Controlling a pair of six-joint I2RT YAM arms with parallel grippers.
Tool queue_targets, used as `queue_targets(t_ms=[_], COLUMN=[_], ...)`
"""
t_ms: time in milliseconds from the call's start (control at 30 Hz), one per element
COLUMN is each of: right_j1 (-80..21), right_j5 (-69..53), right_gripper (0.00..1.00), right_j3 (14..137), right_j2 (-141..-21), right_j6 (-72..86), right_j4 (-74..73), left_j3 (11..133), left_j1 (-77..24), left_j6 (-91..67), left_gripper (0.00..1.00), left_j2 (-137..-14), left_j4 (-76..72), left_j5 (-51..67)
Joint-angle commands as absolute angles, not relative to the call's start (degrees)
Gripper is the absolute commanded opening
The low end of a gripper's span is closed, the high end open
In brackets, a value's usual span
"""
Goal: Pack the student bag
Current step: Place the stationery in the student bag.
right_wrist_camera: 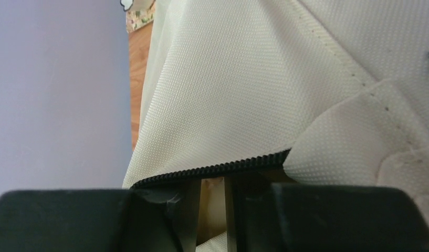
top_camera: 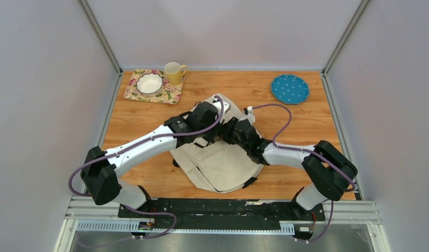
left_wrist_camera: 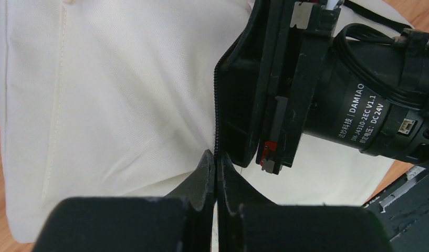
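The student bag [top_camera: 222, 165], a cream fabric backpack, lies flat in the middle of the wooden table. Both arms reach over its upper part and meet there. My left gripper [left_wrist_camera: 216, 157] [top_camera: 218, 127] is shut, its tips pinched together right where the bag's black zipper line [left_wrist_camera: 217, 105] ends. The right gripper's black body [left_wrist_camera: 285, 94] stands close behind that zipper. My right gripper [right_wrist_camera: 212, 202] [top_camera: 230, 131] stands slightly open, its fingers [right_wrist_camera: 183, 210] tucked under the zipper edge [right_wrist_camera: 212, 169] of the bag [right_wrist_camera: 243, 94]. Cream fabric shows through the narrow gap, with nothing gripped.
A floral tray [top_camera: 170, 93] at the back left carries a white bowl [top_camera: 149, 83] and a yellow mug [top_camera: 174, 72]. A blue dotted plate [top_camera: 289, 88] lies at the back right. Grey walls close in the table on three sides.
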State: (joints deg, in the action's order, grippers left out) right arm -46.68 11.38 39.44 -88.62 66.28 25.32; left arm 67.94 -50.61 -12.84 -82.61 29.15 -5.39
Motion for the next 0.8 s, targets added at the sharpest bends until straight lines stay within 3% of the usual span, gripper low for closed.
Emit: queue_targets(t_ms=[0,100,200,500,567,700,767], right_j1=[-45.27,-41.85,-37.45,-36.21,-36.21,-36.3,-36.39], right_j5=[2.74,-7.71,-15.71,-15.47,-15.29,-15.21,-14.95], right_gripper=[0.27,0.37,0.39,0.45,0.4,0.13,0.05], right_j3=[43.59,41.23,40.61,38.06,37.53,36.91,37.09], right_j2=[-86.84,-86.48,-86.22,-78.75,-78.66,-79.63,-80.33], right_j6=[58.72,58.71,60.03,58.35,60.1,62.66,62.75], right_j4=[21.01,25.66,25.93,20.21,20.65,21.62,21.89], left_j3=[67.41,67.5,66.98,66.44,66.45,66.53,66.53], left_j1=[-50.63,-50.45,-50.36,-50.19,-50.19,-50.1,-50.1], left_j6=[-13.18,-13.18,-13.45,-13.89,-13.97,-14.15,-14.06], left_gripper=[0.0,0.0,0.0,0.0,0.0,0.0,0.0], left_j2=[-79.54,-79.45,-79.02,-79.36,-79.45,-79.37,-79.45], left_j4=[27.25,27.77,27.51,26.54,26.63,26.63,26.63], left_j5=[-2.64,-2.55,-2.37,-1.76,-1.58,-1.67,-1.76])
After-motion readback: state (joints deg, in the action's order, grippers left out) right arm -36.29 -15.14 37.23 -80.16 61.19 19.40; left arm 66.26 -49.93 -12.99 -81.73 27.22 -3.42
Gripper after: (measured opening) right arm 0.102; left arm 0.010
